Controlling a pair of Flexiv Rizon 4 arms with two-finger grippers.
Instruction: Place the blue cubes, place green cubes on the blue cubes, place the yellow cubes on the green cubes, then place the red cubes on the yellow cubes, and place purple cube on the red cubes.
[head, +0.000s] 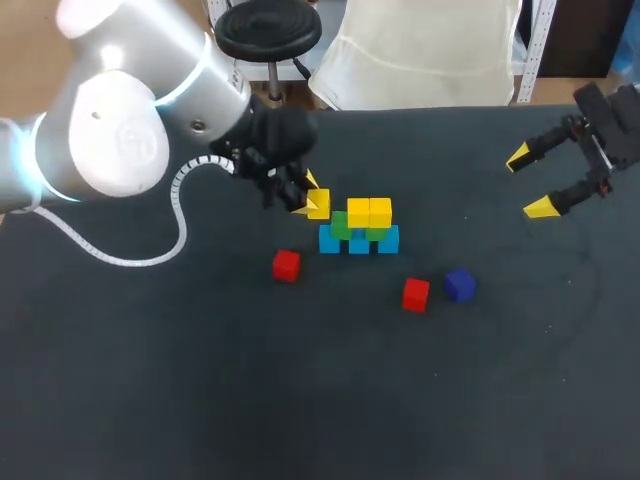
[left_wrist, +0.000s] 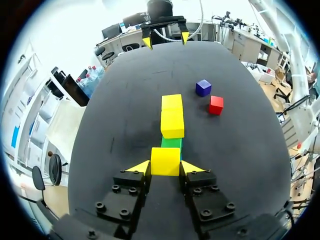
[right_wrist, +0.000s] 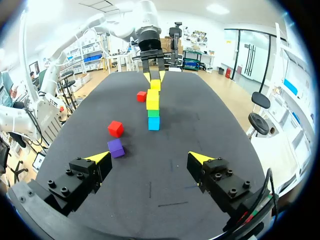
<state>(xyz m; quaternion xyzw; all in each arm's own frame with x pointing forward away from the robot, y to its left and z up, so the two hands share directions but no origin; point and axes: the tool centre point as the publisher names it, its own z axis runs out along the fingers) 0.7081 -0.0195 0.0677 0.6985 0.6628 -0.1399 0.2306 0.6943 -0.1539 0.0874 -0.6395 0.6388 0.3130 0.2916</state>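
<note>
the left gripper has its jaws closed narrow on a yellow cube, one yellow tip on each side. in the head view it is at the 9 o'clock end of the stack, just short of the end green cube. it does not yet rest on that green. the two placed yellow cubes sit at the centre, bridging the gap between the two greens, and on the 3 o'clock green, with the blue cubes beneath. the right gripper hangs well apart at 2 o'clock, jaws wide and holding nothing. the likely trouble: the held cube is just beside its yellow neighbour, so a skewed descent or a fingertip catching as it opens could shove that neighbour or drag the green off its blue. released off centre, it could tip off toward 9 o'clock. one red cube at 7 o'clock, another red cube and the purple cube at 4 o'clock wait on the table.
</note>
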